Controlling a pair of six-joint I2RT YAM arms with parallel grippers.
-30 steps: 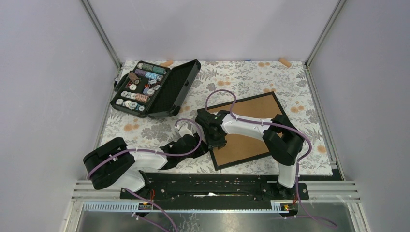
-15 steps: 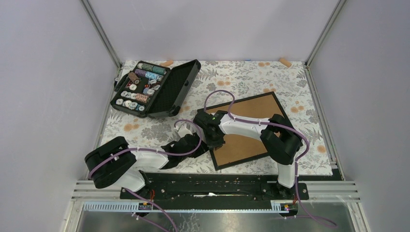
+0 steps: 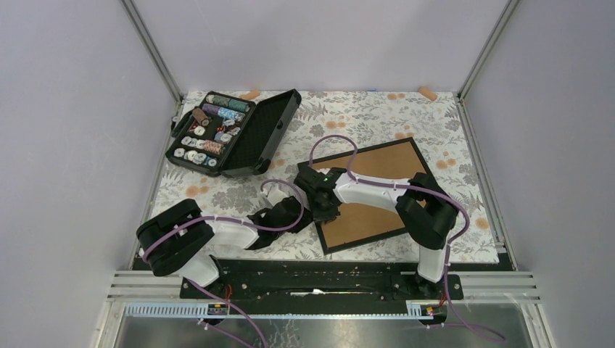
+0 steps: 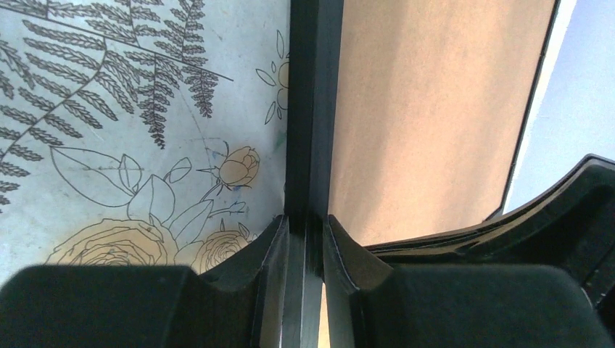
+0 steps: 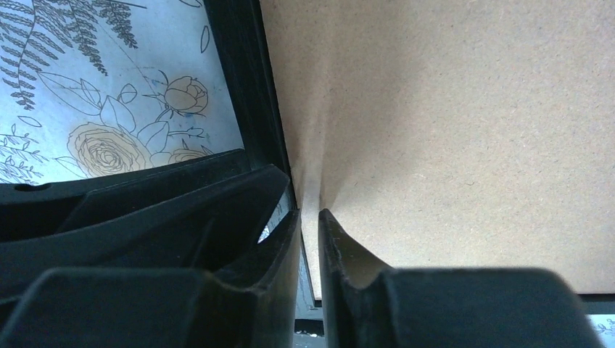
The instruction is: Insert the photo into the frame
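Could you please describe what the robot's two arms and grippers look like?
Both the left arm and the right arm have white links between bulky black joint housings, with purple cables looping along them. A small green light glows on the right arm's wrist. The left gripper and right gripper have matte black, wedge-shaped fingers.

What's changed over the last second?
The left gripper closed onto the frame rail; the right gripper narrowed at the board edge beside it. The left arm shifted slightly right. Frame and case stayed put.
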